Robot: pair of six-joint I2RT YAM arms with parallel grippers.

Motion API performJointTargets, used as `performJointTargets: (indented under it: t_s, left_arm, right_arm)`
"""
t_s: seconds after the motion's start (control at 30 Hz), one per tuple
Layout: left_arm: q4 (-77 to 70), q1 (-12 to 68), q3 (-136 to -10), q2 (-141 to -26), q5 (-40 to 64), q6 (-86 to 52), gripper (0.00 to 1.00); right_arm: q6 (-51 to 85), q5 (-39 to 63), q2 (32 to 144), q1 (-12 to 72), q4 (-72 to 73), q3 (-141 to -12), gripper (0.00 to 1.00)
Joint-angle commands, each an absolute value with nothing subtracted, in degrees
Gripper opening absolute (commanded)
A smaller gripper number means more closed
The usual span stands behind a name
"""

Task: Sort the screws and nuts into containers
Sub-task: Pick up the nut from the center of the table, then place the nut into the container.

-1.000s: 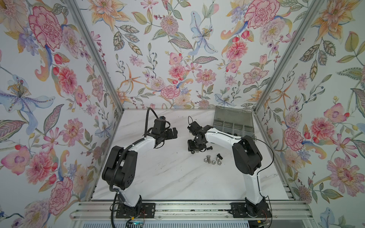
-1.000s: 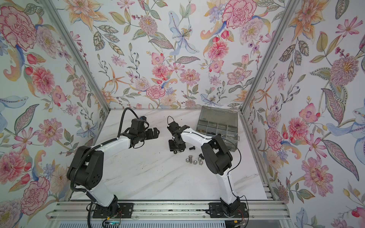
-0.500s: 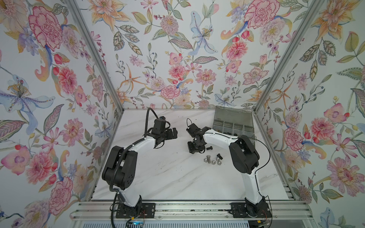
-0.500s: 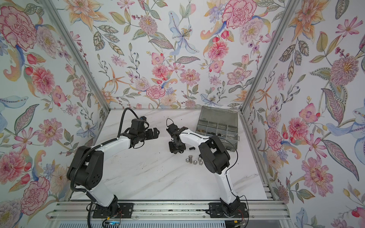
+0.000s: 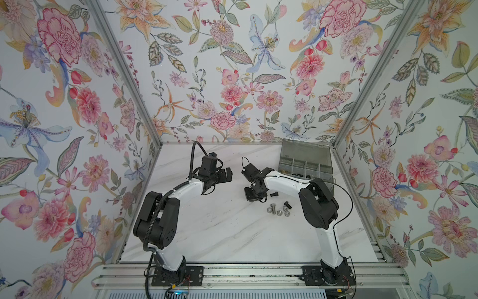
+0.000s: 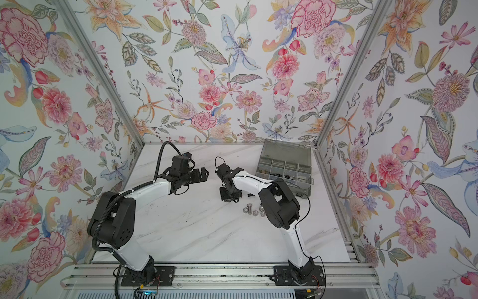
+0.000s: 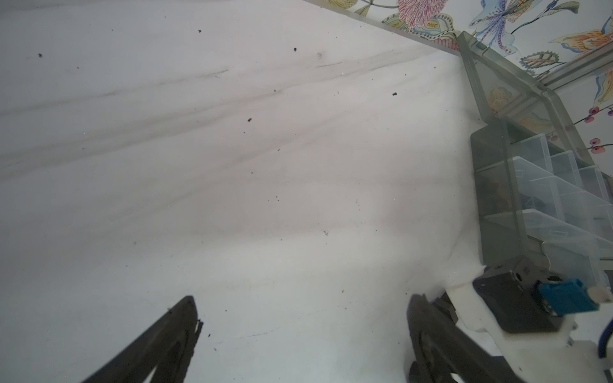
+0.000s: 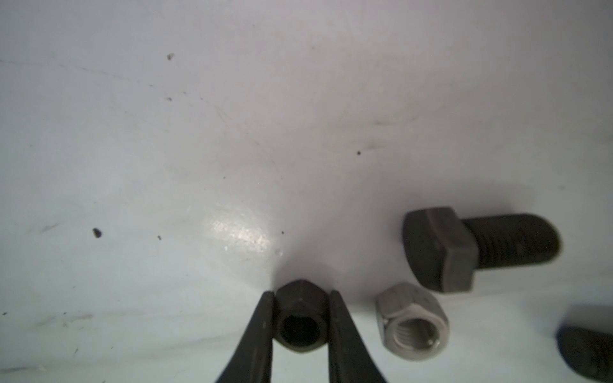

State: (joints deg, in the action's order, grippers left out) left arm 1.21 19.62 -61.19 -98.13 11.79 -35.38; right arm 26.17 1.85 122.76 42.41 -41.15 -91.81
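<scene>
Silver screws and nuts point(image 5: 278, 210) lie nearest us in a loose cluster on the white marble table point(image 5: 219, 233), unsorted and clear of both arms. Just beyond them the right gripper point(image 8: 301, 298) is down at the surface, pinching a black nut point(image 8: 300, 326) by two opposite flats. We judge those parallel faces were chosen so the piece cannot roll out. It has not left the table yet. A silver nut point(image 8: 411, 321) and a black screw point(image 8: 477, 245) lie just beside the fingers but apart from them, so only one piece is taken. Farther back the left gripper point(image 7: 303, 298) hangs spread wide and empty above bare marble, probably parked out of the way. Farthest off, the containers point(image 5: 306, 167) wait at the back wall with the lid point(image 5: 305, 151) tipped up, open for the drop.
</scene>
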Motion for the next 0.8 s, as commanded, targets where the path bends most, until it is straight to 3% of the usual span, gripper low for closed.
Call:
performJointTargets:
  t_s: [0.0,0.2,0.4,0.77]
  left_arm:
    - [0.6,19.2,-60.5,-96.3,12.1,-35.6,0.99]
    - [0.2,19.2,-60.3,-96.2,12.3,-35.9,0.99]
    - [0.0,19.2,-60.6,-96.5,12.6,-36.0,0.99]
    - [-0.6,19.3,-60.7,-96.9,13.2,-36.5,0.99]
  right_arm:
    - [26.1,0.6,123.9,42.1,-44.2,-90.0,0.13]
    - [24.2,1.8,118.9,39.2,-43.9,-90.7,0.01]
    - [23.1,5.3,110.3,31.0,-42.0,-89.6,0.00]
    - [20.8,0.7,103.1,9.7,-42.1,-85.5,0.00]
